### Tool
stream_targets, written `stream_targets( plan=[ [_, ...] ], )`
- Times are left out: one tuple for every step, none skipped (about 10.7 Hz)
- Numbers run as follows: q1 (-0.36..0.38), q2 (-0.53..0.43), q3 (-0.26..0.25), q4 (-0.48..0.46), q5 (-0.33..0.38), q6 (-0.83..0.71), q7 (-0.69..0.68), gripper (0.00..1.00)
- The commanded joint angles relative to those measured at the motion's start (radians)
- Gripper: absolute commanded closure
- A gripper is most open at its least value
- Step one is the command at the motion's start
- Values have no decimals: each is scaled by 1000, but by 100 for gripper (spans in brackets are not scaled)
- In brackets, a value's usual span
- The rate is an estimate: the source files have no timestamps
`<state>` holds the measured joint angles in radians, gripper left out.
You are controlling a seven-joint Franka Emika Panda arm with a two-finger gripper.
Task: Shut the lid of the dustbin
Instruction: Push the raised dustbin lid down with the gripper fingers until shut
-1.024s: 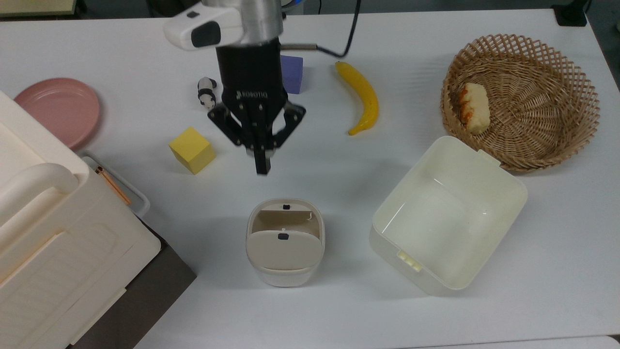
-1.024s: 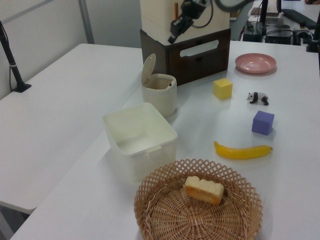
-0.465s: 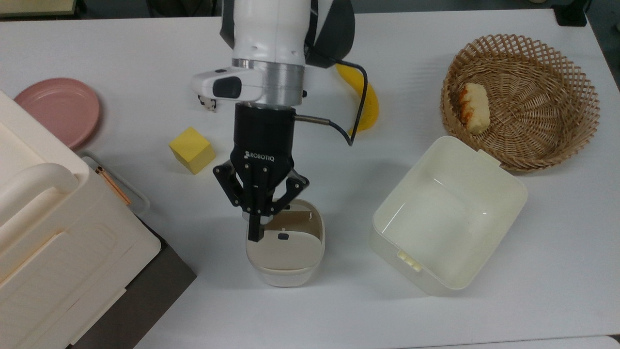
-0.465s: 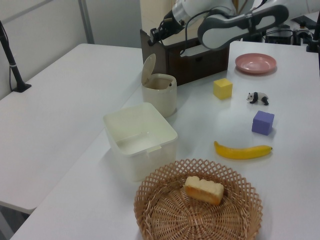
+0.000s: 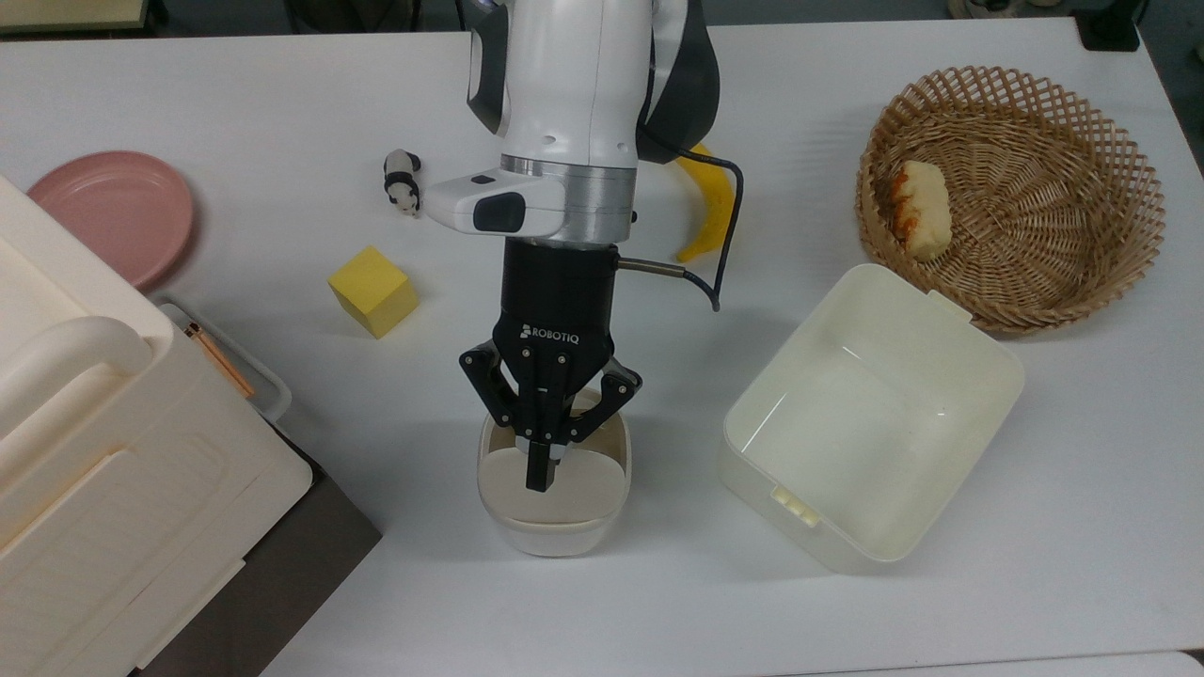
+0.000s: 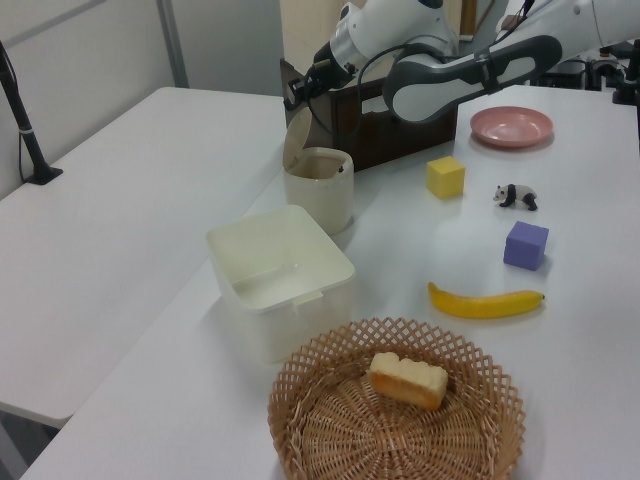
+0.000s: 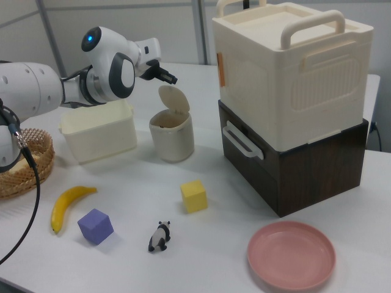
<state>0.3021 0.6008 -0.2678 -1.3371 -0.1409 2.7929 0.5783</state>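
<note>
Arm moves toward 6 o'clock in the top view since half a second ago; jaws (image 5: 538,480) now sit pressed together over the raised lid (image 5: 553,484). Fingers together make a single pusher. Dustbin (image 5: 553,528) stands on the table (image 5: 376,574) at 9 o'clock of the open tub (image 5: 870,418), lid not yet down.

Bare white tabletop (image 5: 658,602) open around small white rounded-square plastic bin (image 5: 553,531). Obstacles: upright beige lid (image 6: 295,137) on bin's rim; cream rectangular tub (image 5: 870,428) on the top view's right, large cream storage box (image 5: 113,470) on the top view's left, both apart from bin.
</note>
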Motion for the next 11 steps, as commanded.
stream_targets(
  plan=[
    [17,-24,-19,0,0,-167,-38,100],
    [11,-41,-7,-14,35,-226,-96,100],
    [8,-48,-1,-16,97,-277,-162,100],
    [6,-58,-1,-16,160,-342,-232,100],
    [8,-67,1,-16,203,-407,-285,100],
    [11,-67,2,-17,213,-436,-297,100],
    [14,-64,10,-39,212,-437,-299,100],
    [14,-58,31,-59,201,-435,-301,100],
    [12,-52,47,-74,199,-434,-301,100],
    [17,-39,48,-82,198,-432,-301,100],
    [20,-30,48,-86,196,-429,-299,100]
  ],
)
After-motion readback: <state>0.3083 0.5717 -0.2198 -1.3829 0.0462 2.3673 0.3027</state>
